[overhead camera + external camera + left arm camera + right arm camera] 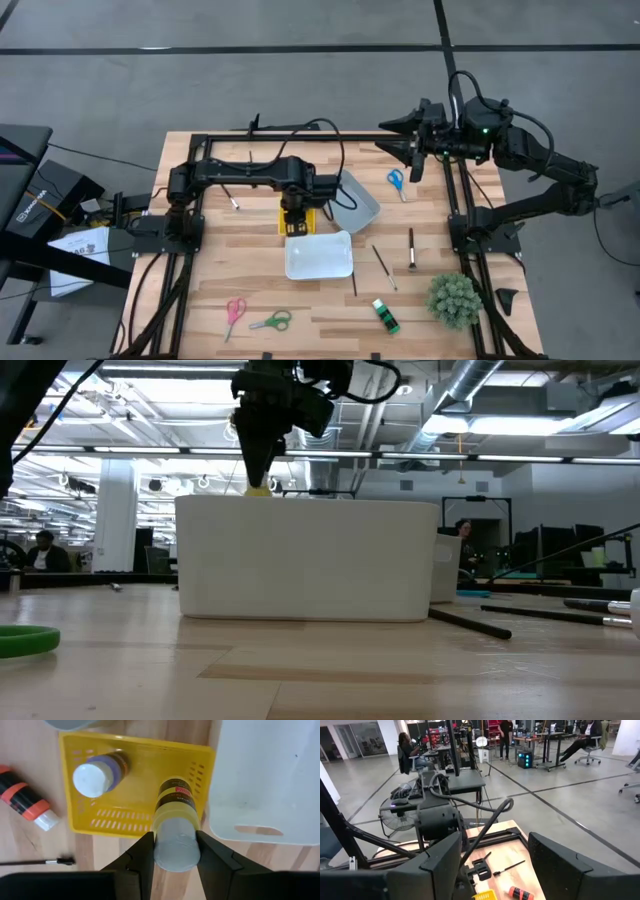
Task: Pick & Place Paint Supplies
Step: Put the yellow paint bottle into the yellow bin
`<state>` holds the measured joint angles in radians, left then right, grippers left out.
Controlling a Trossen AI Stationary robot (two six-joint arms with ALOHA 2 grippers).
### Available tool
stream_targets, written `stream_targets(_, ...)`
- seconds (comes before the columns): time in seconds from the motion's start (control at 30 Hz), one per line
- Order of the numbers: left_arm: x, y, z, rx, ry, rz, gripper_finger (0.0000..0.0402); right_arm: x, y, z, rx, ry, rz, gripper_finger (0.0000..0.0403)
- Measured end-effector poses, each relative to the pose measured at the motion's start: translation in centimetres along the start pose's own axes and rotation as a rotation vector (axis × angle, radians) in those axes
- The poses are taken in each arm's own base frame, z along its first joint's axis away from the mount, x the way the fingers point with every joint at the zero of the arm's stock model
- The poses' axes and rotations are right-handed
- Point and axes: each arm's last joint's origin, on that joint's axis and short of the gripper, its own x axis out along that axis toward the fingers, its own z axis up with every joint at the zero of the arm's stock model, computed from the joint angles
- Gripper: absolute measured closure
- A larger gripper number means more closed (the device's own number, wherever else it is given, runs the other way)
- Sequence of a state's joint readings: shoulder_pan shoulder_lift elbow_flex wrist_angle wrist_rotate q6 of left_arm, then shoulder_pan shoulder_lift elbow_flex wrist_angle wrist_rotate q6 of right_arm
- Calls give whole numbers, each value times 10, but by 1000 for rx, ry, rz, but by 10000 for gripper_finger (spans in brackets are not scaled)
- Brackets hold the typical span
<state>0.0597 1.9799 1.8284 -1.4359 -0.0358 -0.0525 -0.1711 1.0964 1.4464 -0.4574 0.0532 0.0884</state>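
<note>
My left gripper (173,851) hangs over the yellow basket (90,757) at the table's middle (297,218), shut on a yellow paint bottle (175,802). A purple bottle (97,772) stands in the basket. An orange bottle (25,800) lies on its side on the wood beside the basket, and a thin brush (37,862) lies near it. In the low view the yellow bottle (258,488) dips behind the white tray's wall (310,560). My right gripper (402,142) waits open, raised over the far right. My left gripper pinches the yellow bottle's white cap (172,837) between its two fingers (145,852). The fingers come from above, pointing down. The bottle hangs below them, base downward over the basket's corner beside the white tray. Whether the base rests on the basket floor I cannot tell.
A white tray (318,255) sits near the basket and a grey tray (355,203) to its right. Blue scissors (396,181), two brushes (411,248) (384,266), a green bottle (386,315), the fuzzy plant (453,298), and pink (234,312) and green scissors (272,321) lie around.
</note>
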Motion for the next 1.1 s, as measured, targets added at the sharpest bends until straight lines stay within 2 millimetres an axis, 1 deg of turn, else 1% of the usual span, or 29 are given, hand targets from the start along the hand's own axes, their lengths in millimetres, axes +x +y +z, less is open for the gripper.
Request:
stream_targets(0.3,17,-1,12,-53,10,1,291,7,0,-3,-12,21,-1,178)
stream_targets(0.5,19,2,17,-71,-31,17,291,6,0,-3,-18,19,-1,178)
stream_targets(0.67,22,5,16,-81,-25,15,291,6,-2,-2,-20,13,-9,178)
stream_targets(1.1,35,4,15,-97,-15,-1,291,6,-1,-1,-36,-1,-8,178)
